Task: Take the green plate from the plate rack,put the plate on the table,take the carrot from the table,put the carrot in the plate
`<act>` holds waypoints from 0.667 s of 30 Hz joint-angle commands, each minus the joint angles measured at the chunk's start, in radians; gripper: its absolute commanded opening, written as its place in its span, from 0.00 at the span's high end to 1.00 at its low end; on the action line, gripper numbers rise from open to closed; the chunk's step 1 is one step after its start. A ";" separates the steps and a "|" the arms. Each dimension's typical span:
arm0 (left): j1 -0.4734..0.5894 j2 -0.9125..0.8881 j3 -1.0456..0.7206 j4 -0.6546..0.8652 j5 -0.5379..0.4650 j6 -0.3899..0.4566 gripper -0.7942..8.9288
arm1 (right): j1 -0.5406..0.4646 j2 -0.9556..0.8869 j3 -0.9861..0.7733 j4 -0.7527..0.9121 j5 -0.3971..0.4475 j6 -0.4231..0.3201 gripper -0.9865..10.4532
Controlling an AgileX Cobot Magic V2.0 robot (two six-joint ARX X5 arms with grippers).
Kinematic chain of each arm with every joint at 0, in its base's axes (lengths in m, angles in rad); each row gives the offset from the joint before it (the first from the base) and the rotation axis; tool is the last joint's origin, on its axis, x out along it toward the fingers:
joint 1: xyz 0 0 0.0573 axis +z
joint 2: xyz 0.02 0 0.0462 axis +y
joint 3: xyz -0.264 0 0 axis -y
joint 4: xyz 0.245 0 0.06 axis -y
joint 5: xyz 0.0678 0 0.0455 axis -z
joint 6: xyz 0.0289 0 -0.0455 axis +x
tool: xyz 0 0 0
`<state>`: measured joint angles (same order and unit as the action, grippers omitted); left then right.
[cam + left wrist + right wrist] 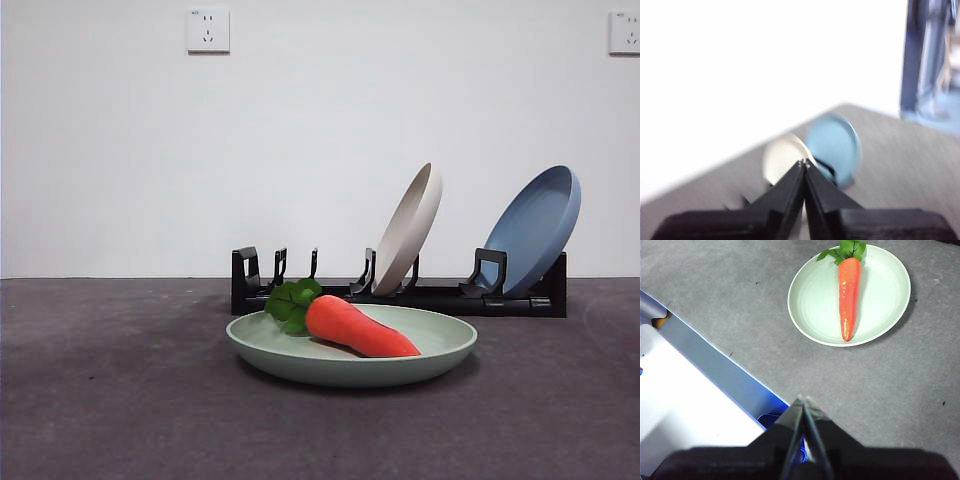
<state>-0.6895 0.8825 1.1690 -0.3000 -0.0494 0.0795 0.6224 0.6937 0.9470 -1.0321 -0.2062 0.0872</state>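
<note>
The carrot (pixel 849 296) lies lengthwise across the green plate (pixel 812 300), leaves toward the plate rack (pixel 400 295), plate flat on the table (pixel 120 400) before it. The right gripper (pixel 803 401), jaws closed and empty, is nearer; the left gripper (pixel 804 162), also closed, faces the rack.

A plain white wall (pixel 320 150) fills the far side, evenly lit, with one white socket (pixel 208 30) upper left and another socket (pixel 625 32) upper right.

The carrot (pixel 358 327) lies in the plate (pixel 440 350) on the table (pixel 110 400), before the rack (pixel 500 298).
</note>
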 commanded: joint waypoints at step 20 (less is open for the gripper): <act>0.713 -0.722 -0.799 0.255 0.081 0.050 0.92 | 0.003 -0.001 -0.005 0.002 0.003 0.009 0.91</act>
<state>0.0174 0.1837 0.4046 -0.0582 0.0330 0.1204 0.6224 0.6933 0.9470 -1.0325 -0.2062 0.0872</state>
